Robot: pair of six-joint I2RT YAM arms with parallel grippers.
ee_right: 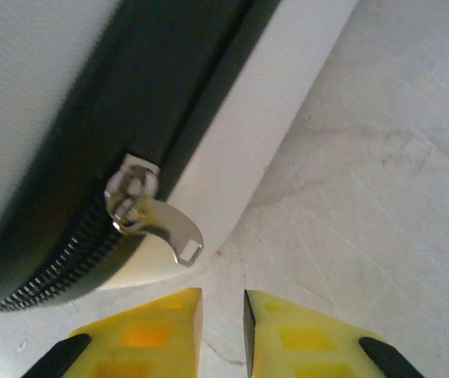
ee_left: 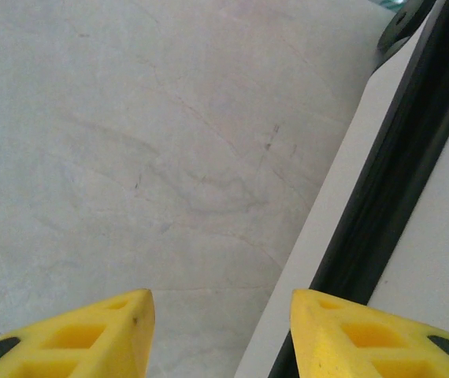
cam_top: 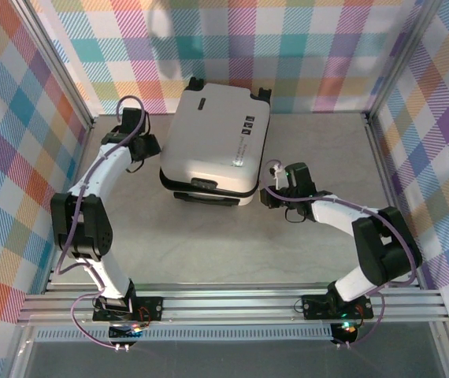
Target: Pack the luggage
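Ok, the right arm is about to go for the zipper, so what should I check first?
1. Suitcase flat on the table, lid down: ok.
2. Zipper pull just ahead of the right gripper, ungrasped: ok.
3. Right gripper's gap wide enough for the pull: cannot tell, only a narrow gap.
4. Left gripper open, empty, beside the suitcase's edge: ok.
5. Zipper closed all round: cannot tell.
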